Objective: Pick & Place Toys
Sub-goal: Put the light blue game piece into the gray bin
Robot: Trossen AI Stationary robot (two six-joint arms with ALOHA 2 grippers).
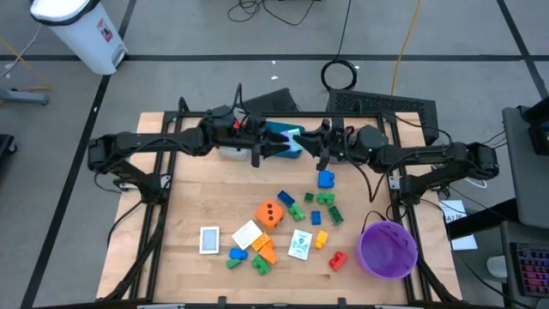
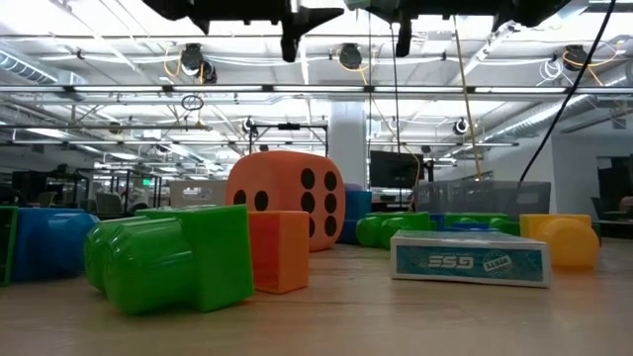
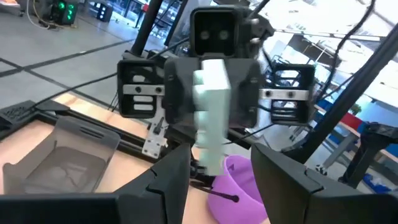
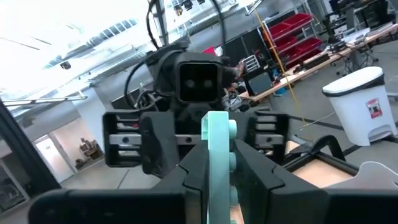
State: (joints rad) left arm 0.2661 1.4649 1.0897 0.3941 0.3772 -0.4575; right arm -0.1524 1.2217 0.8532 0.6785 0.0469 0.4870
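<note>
My right gripper [image 4: 219, 182] was clamped on the teal brick [image 1: 287, 142] at upper centre of the high view. Its long axis pointed left toward my left gripper [image 3: 217, 183], whose half-spread fingers straddled its free end.

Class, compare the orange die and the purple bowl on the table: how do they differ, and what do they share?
The orange die is a cube with dark dots; the purple bowl is round and open on top. The die is smaller than the bowl. The die sits mid-table; the bowl stands near the right edge. Both rest on the wooden table.
</note>
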